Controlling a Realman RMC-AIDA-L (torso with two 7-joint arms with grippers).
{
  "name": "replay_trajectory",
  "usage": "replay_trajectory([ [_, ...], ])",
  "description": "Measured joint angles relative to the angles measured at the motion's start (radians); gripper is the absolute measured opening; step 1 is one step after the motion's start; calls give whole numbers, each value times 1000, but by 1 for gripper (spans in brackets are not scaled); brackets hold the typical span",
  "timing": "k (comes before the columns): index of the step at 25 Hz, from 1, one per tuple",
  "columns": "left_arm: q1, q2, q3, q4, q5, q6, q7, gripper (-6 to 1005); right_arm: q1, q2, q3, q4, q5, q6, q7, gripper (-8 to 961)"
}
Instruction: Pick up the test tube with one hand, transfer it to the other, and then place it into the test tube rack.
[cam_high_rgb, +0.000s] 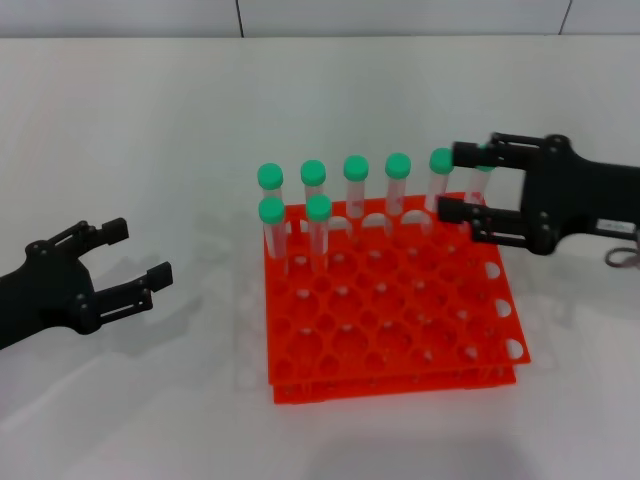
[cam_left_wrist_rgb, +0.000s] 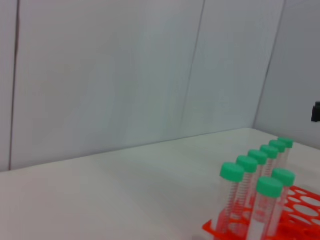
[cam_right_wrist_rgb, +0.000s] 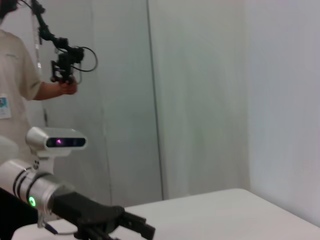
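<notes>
**So, right gripper is sitting at the back corner of the rack**

Okay, checking in from the remote station. I'm seeing the bright orange-red square plastic rack (cam_high_rgb: 392, 305) sitting mid-table on the white tabletop (cam_high_rgb: 150, 140), two tiers, lots of round holes. Seven clear plastic tubes with round green screw caps are standing upright in it: five along the back row (cam_high_rgb: 356, 185) and two just in front of them at the robot's left end (cam_high_rgb: 272, 232).

The black two-finger right gripper (cam_high_rgb: 458, 182) on the all-black arm with the small white label (cam_high_rgb: 612, 228) is hovering at the far right corner of the rack, fingers spread wide apart. An eighth green-capped test tube (cam_high_rgb: 484, 172) is showing right between those fingers, mostly hidden by them, so I'm not able to tell whether it's seated in a hole or whether the fingers are touching it. Doesn't look clamped from here.

The black left gripper (cam_high_rgb: 140, 256) is hanging well off to the left of the rack, low over the table, fingers open and holding nothing. From the right wrist view I'm getting its silver-white arm with the green light (cam_right_wrist_rgb: 32, 189). There's also a person (cam_right_wrist_rgb: 20, 75) in the background holding the handle of a black jointed control arm.
</notes>
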Motion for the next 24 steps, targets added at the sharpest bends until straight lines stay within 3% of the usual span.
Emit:
replay_trajectory([
  [6, -32, 31, 0, -22, 10, 65, -8, 870, -62, -8, 19, 9, -3, -19, -88, 643],
  [12, -71, 62, 0, -46, 81, 143, -28, 870, -74, -12, 23, 76, -27, -18, -142, 645],
  [22, -96, 77, 0, -42, 141, 175, -59, 870, -71, -17, 38, 133, -33, 23, -166, 885],
  [24, -98, 78, 0, -41, 146, 175, -61, 870, -71, -18, 38, 133, -34, 22, -167, 885],
])
